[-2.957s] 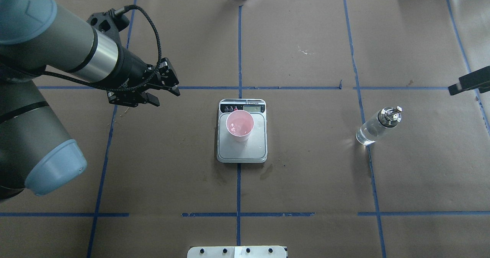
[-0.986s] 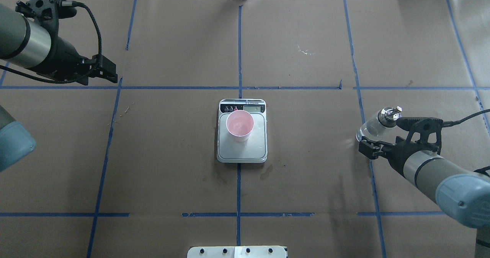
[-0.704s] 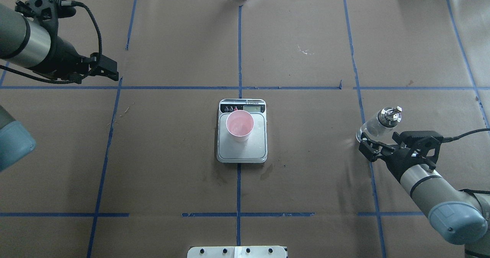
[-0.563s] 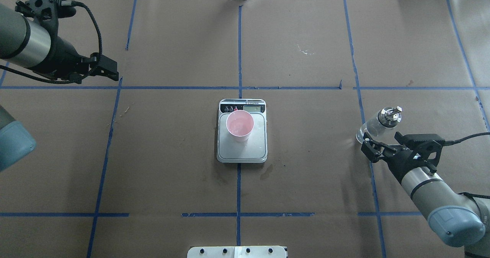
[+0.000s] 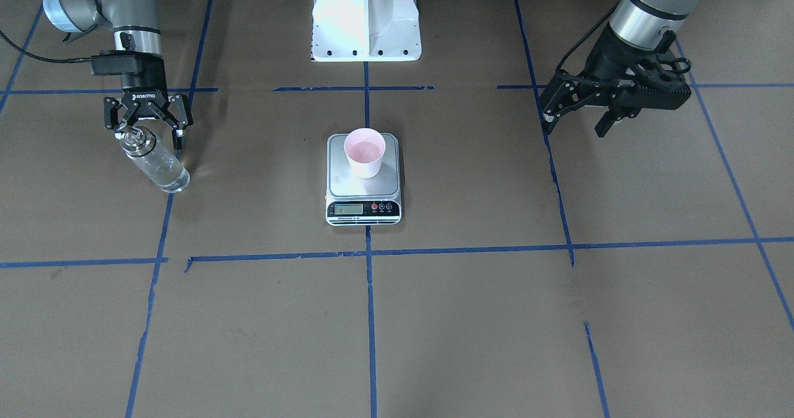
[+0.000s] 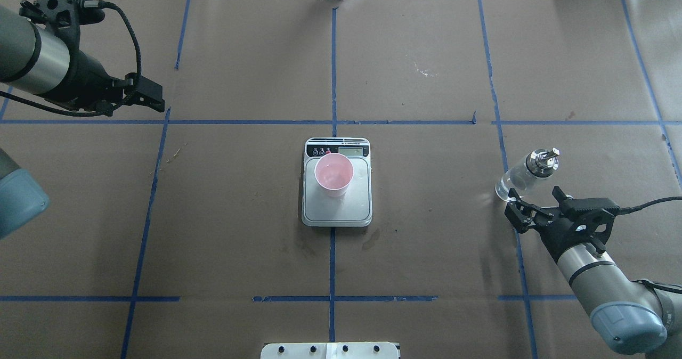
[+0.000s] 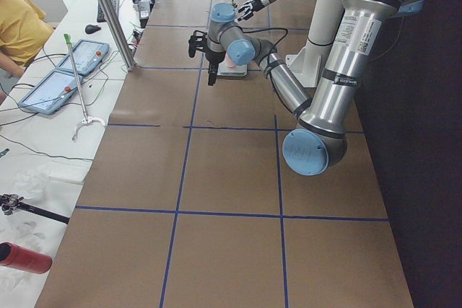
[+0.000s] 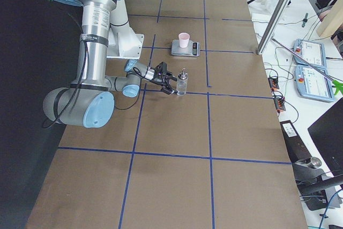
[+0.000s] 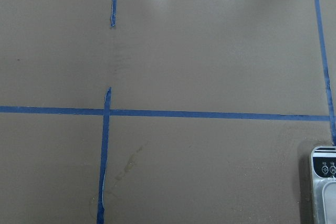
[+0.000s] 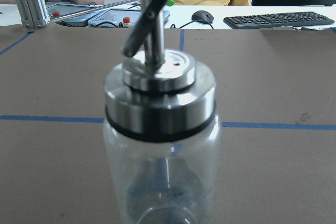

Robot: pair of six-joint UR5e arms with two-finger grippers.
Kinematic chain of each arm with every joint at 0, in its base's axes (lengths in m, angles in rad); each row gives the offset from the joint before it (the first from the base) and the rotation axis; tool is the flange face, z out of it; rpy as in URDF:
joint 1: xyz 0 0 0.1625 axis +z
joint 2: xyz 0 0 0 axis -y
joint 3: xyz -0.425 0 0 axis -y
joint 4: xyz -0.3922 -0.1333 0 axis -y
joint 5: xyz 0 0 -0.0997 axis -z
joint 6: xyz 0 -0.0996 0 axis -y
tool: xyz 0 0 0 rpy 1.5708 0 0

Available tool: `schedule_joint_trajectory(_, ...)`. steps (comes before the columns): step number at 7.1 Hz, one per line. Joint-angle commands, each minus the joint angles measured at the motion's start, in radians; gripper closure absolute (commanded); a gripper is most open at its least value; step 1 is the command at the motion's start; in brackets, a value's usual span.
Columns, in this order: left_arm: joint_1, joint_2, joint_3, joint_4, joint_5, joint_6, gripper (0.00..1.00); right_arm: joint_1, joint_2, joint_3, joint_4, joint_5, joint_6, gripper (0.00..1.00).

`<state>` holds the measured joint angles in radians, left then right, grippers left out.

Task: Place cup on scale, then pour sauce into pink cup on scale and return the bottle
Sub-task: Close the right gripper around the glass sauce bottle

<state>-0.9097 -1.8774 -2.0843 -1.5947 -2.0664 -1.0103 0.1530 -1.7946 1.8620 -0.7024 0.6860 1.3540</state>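
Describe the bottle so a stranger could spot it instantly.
Start at the brown-papered table and find the steel scale in its middle. On the robot's right of it stands the bottle: clear glass with a silver spout cap, unlike the pink paper cup.

The left arm (image 6: pixel 16 50) and right arm (image 6: pixel 586 260) are grey tubes with pale blue joint caps and silver wrist bands. A black braided cable (image 6: pixel 137 39) loops off the left wrist. The black right gripper (image 5: pixel 147 136) bears white ROBOTIQ lettering.
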Motion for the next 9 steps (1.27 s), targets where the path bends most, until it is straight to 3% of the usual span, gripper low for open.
schedule_joint_trajectory(1, 0.0, 0.001, -0.003, 0.001, 0.003, -0.002, 0.0, -0.004, 0.007, -0.015, 0.001, -0.009, -0.007, 0.0)
schedule_joint_trajectory(9, 0.002, 0.001, -0.002, 0.001, 0.005, -0.008, 0.0, -0.009, 0.017, -0.021, 0.003, 0.001, -0.072, 0.01)
